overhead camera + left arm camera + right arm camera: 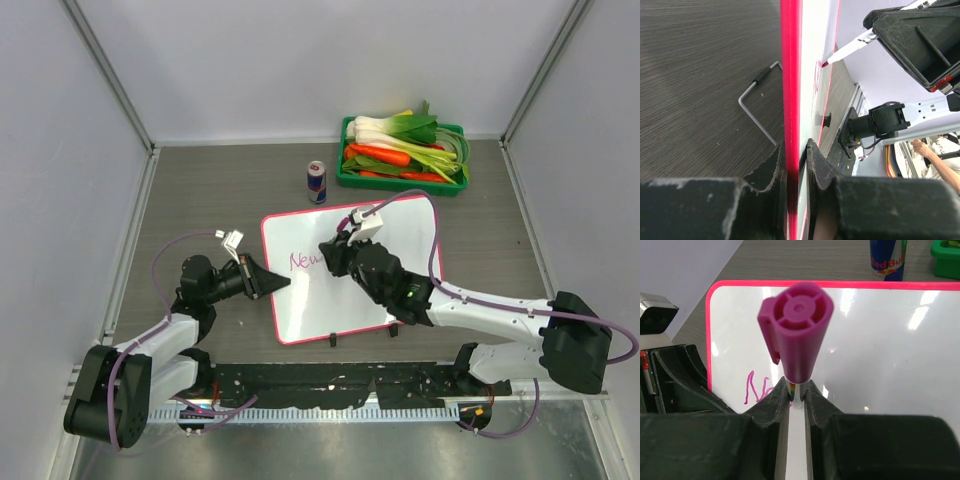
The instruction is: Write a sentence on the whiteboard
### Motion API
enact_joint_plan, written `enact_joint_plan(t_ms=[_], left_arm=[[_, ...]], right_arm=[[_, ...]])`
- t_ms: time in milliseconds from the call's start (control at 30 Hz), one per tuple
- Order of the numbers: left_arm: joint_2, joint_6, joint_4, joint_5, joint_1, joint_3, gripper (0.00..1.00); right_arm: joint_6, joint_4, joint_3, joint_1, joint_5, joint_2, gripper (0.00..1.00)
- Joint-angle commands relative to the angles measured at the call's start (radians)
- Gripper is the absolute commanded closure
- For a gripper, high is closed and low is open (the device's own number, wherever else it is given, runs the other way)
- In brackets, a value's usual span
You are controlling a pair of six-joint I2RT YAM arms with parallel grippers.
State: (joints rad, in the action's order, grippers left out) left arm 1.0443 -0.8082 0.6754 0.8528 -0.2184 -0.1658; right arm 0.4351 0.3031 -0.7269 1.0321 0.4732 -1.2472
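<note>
Table (220,190): open wood shows L + R of the whiteboard (300,300), which lies centre. Veg crate (400,186) at far edge. L gripper (283,283) clamps the board's left edge. R gripper (335,255) pinches pink marker (797,335). Can (317,182) sits near the top edge. The sentence (303,261) so far reads "New", upper left.

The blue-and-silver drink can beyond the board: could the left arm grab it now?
Probably not: the left gripper is shut on the left edge of the pink-framed white whiteboard. The drink can itself stands unobstructed.

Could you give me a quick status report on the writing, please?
Left tool shut on whiteboard edge. Right tool shut on magenta marker, tip at board. Sentence: only "New" written. Nothing blocking; Red Bull can beyond board.
</note>
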Motion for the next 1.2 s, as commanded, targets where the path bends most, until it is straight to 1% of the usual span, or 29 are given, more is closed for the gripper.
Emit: enact_joint_plan(t_ms=[0,167,300,533,933,1167], left_arm=[[-0.001,0.11,-0.028,-0.064,-0.007,0.006,1.0],[0.0,0.11,-0.03,-0.063,-0.007,0.005,1.0],[-0.006,0.112,-0.034,-0.066,-0.007,0.006,1.0],[-0.004,0.112,-0.033,-0.066,-0.007,0.006,1.0],[-0.007,0.11,-0.034,-0.066,-0.007,0.006,1.0],[-0.004,0.112,-0.036,-0.064,-0.007,0.006,1.0]], right_arm=[[0.016,-0.042,0.033,-0.006,0.01,0.019,0.99],[0.019,-0.052,0.037,-0.004,0.021,0.019,0.99],[0.024,-0.055,0.038,-0.004,0.057,0.028,0.99],[-0.015,-0.045,0.001,-0.006,0.117,0.028,0.99],[-0.029,-0.022,-0.054,-0.014,0.111,-0.014,0.99],[-0.021,-0.024,-0.055,-0.014,0.101,0.017,0.99]])
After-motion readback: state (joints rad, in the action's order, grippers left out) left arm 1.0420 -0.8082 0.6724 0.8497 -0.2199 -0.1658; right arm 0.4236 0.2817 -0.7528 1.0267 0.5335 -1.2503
